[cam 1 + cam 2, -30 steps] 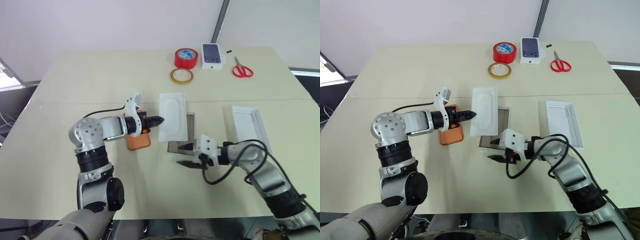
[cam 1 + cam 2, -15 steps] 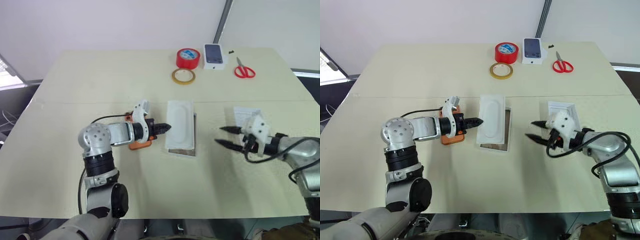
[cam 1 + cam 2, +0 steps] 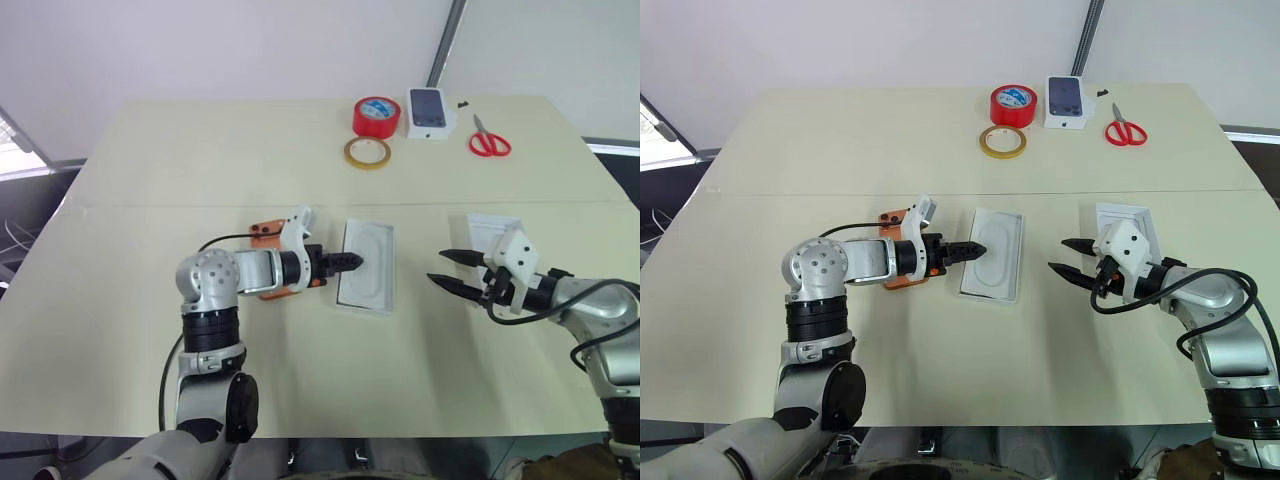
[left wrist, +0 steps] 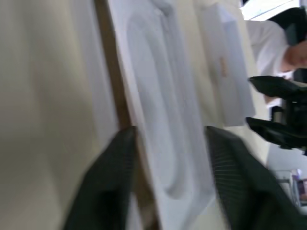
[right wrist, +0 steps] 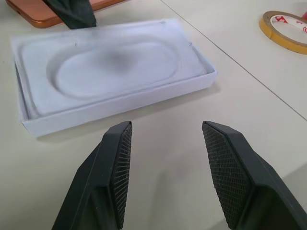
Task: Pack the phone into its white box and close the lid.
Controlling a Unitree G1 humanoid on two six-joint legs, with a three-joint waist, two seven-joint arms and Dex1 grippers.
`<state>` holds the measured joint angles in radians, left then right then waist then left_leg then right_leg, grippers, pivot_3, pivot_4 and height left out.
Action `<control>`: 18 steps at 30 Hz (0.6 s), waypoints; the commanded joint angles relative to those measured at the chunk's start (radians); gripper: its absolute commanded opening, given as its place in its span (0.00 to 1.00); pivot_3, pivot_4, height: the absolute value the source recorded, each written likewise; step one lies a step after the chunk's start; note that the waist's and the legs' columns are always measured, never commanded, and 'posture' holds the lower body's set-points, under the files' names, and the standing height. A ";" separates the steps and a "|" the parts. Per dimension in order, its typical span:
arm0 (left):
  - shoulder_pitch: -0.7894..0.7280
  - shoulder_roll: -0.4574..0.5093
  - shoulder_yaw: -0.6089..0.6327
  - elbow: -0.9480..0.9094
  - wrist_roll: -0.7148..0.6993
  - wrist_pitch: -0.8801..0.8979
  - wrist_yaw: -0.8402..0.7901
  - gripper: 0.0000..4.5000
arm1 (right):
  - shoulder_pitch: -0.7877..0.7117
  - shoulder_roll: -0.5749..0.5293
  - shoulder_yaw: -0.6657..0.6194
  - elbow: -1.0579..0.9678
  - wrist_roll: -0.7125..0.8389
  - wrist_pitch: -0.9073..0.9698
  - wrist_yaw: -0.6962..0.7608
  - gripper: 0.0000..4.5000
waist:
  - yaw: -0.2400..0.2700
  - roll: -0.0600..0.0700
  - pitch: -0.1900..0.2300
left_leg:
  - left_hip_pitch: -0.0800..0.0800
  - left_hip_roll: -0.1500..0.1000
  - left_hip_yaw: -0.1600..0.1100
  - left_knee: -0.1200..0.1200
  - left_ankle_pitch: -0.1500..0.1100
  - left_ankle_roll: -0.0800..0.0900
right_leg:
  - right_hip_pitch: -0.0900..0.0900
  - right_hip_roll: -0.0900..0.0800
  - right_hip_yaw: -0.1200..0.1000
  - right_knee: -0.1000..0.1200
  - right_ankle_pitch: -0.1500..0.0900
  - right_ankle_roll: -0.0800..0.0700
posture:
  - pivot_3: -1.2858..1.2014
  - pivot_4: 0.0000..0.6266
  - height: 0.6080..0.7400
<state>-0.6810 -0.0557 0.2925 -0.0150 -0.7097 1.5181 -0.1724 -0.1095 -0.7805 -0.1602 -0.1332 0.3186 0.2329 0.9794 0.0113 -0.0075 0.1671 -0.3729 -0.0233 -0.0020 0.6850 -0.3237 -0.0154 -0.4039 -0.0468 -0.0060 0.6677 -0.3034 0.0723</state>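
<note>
The white box (image 3: 992, 268) lies near the middle of the bench (image 3: 840, 140), a shallow white tray with thin walls. A flat white insert (image 5: 112, 69) with an oval recess sits in it and covers its floor; in the left wrist view a thin brownish strip shows along one edge. The phone (image 3: 898, 278) lies just beside the box on the robot's left, orange and rectangular, mostly hidden under the left arm. The left gripper (image 3: 974, 250) is at the box's near-left edge with its 2 black fingers (image 4: 103, 191) spread apart, holding nothing. The right gripper (image 3: 447, 270) hovers over bare bench between the box and the lid (image 3: 1132, 232), jaws parted and empty. The lid is a plain white rectangle with raised walls, lying open side up, partly behind the right gripper.
</note>
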 commanded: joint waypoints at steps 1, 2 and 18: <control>-0.014 0.031 0.018 -0.020 -0.010 -0.019 -0.019 0.88 | -0.039 0.018 0.009 -0.053 0.026 0.001 -0.009 0.55 | -0.005 0.000 0.000 | 0.000 0.000 0.000 0.000 0.000 0.000 | 0.000 0.000 0.000 0.000 0.000 0.000 | 0.52 0.24 1.00; -0.022 0.032 0.036 -0.022 -0.022 -0.017 -0.024 0.88 | -0.049 0.024 0.014 -0.060 0.032 0.013 -0.013 0.55 | -0.006 0.000 0.000 | 0.001 0.000 0.000 0.000 0.000 0.000 | 0.000 0.000 0.000 0.001 0.000 0.000 | 0.52 0.24 1.00; -0.009 0.214 -0.015 -0.176 -0.072 -0.181 -0.214 0.89 | -0.199 0.173 0.129 -0.102 0.062 0.112 -0.110 0.01 | -0.015 -0.001 0.000 | -0.001 0.000 -0.001 -0.001 0.000 -0.001 | -0.002 0.000 0.000 0.000 0.000 0.000 | 0.52 0.24 1.00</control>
<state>-0.6940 0.1192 0.2973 -0.1412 -0.7937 1.4251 -0.3315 -0.2917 -0.6258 -0.0442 -0.1944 0.3671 0.3350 0.8833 -0.0039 -0.0080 0.1673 -0.3733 -0.0229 -0.0027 0.6837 -0.3230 -0.0168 -0.4057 -0.0462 -0.0060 0.6681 -0.3033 0.0721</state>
